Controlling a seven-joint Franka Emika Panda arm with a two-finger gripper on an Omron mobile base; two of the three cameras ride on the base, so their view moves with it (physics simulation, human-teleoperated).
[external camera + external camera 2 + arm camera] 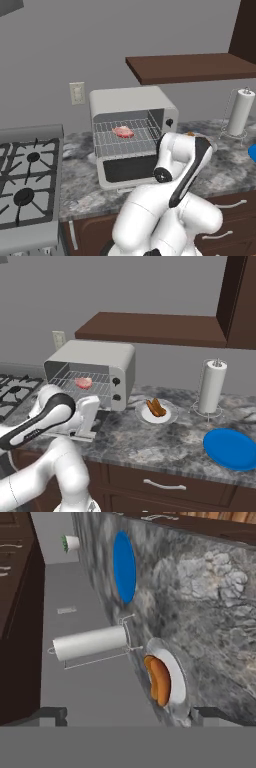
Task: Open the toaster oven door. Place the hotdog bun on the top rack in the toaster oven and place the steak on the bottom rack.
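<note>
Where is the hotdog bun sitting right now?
The hotdog bun lies on a white dish on the stone counter, just right of the toaster oven and left of the paper towel roll in the right base view.

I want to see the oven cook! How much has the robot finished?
Done: the toaster oven door is down and the steak lies on a rack. The open gripper holds nothing and looks toward the hotdog bun on its white dish. Left: putting the bun inside.
</note>
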